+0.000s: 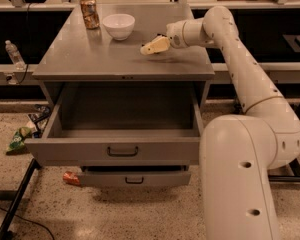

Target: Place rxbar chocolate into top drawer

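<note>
My gripper [150, 47] hangs just above the grey table top [90, 59], right of the middle and in front of the white bowl. It is open at the rxbar chocolate [142, 51], of which only a small dark end shows at the tip. The top drawer [122, 151] is pulled wide open below the table's front edge. Its inside shows nothing in it, and a dark bar handle sits in the middle of its front.
A white bowl [119, 25] and an orange-patterned can [89, 12] stand at the back left of the table. A shallower lower drawer [135, 177] is slightly open. A water bottle [13, 54] and wrappers [20, 136] lie at the left. My arm reaches in from the right.
</note>
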`<action>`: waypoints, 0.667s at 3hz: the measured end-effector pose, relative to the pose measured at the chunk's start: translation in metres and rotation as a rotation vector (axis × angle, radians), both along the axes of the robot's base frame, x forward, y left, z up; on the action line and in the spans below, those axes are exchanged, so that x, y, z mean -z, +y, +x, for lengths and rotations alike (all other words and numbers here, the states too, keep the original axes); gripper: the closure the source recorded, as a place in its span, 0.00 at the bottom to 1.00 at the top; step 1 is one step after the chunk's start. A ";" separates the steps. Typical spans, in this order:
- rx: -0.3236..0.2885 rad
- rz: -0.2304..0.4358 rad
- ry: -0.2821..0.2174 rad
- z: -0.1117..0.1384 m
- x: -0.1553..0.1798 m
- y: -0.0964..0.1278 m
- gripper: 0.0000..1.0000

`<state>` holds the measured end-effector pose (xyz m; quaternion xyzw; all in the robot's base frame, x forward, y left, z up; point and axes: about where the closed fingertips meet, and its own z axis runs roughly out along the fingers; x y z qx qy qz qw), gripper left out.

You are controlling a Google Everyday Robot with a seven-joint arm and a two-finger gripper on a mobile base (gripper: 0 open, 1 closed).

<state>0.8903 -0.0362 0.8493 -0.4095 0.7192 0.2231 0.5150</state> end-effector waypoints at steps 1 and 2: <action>0.011 0.020 0.019 0.007 0.008 0.000 0.06; 0.003 0.030 0.034 0.008 0.016 -0.001 0.32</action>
